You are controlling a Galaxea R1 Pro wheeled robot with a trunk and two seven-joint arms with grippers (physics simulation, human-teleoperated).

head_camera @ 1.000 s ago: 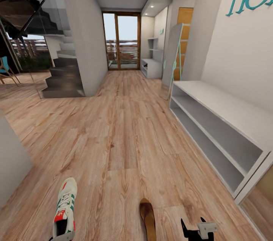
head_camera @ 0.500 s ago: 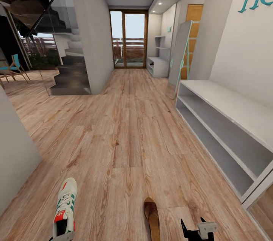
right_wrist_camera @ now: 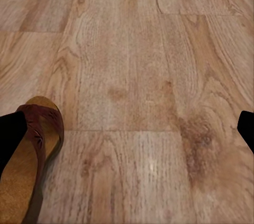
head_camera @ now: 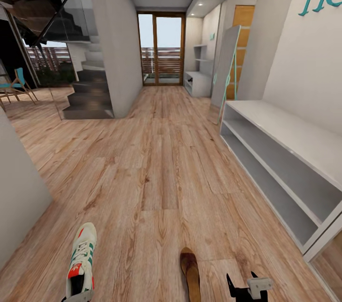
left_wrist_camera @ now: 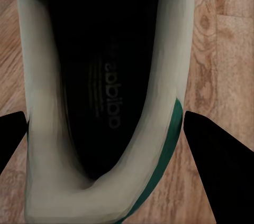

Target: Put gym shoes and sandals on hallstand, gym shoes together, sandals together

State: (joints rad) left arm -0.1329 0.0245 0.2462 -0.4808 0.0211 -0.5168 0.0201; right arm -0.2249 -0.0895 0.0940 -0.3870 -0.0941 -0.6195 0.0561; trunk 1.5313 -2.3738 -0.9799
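An off-white gym shoe (head_camera: 80, 261) with green stripes and red heel hangs low at the head view's bottom left. My left gripper (left_wrist_camera: 106, 139) is shut on it, one dark finger against each side of the shoe (left_wrist_camera: 100, 102), whose opening faces the left wrist camera. A brown sandal (head_camera: 191, 273) lies flat on the corridor floor (head_camera: 156, 174), just left of my right gripper (head_camera: 242, 282). That gripper is open above bare planks, and the sandal (right_wrist_camera: 32, 155) sits beside one of its fingers. The hallstand (head_camera: 198, 82), with wall shelves above it, stands far off at the corridor's end on the right.
A plain low white bench-cabinet (head_camera: 285, 159) with two open shelves runs along the right wall close by. A leaning mirror (head_camera: 227, 71) stands beyond it. On the left are a grey wall corner (head_camera: 19, 197), a pillar (head_camera: 111, 45) and dark stairs (head_camera: 88, 98). Glass doors (head_camera: 161, 50) close the far end.
The head camera turned between the first two frames, shifting the corridor rightward in the picture; the gym shoe kept its place with my left gripper. Nothing has moved in the last half second.
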